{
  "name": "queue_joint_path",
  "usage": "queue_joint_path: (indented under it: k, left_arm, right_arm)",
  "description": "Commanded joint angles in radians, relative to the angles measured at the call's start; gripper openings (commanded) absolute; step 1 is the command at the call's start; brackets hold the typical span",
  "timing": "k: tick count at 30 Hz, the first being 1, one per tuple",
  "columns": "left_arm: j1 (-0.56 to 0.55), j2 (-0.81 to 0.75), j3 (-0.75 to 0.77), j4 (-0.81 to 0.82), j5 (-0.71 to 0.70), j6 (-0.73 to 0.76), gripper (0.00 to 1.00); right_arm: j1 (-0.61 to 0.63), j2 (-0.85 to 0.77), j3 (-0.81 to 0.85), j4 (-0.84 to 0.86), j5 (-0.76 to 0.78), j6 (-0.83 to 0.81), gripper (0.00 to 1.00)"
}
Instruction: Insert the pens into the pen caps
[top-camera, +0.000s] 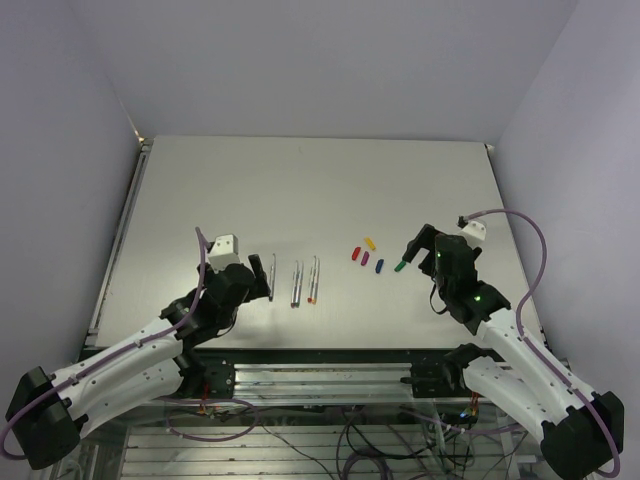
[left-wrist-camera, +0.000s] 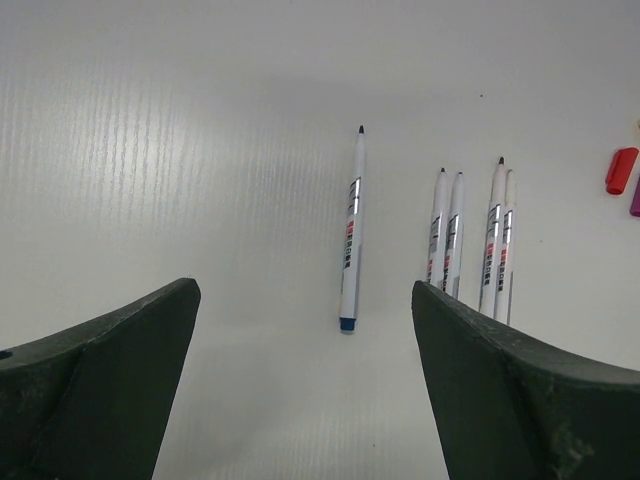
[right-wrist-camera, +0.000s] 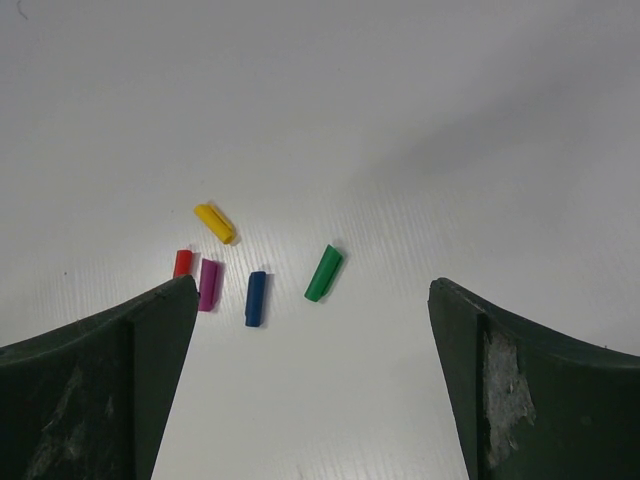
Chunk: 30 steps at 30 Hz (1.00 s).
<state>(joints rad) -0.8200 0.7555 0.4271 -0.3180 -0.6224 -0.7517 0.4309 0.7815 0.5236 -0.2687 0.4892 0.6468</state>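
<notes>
Several thin grey-white pens lie side by side on the table: a single one with a blue end, then one pair and another pair. My left gripper is open and empty just short of the single pen. The caps lie loose in a cluster: yellow, red, purple, blue, green. My right gripper is open and empty, hovering by the green cap.
The red cap and the purple cap also show at the right edge of the left wrist view. The white table is bounded by grey walls at the back and sides. The arm bases stand along its near edge.
</notes>
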Motion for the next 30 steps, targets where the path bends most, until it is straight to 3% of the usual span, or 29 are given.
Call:
queue_joint_path:
  k: [1,30]
  left_arm:
    - [-0.001,0.004,-0.017,0.039,0.019,0.016,0.98]
    - [-0.002,0.01,-0.037,0.083,0.077,0.045,0.95]
  right_arm:
    - [-0.006,-0.002,0.004,0.005,0.01,-0.012,1.0]
    - [-0.006,-0.018,-0.002,-0.033,0.019,0.003,0.99]
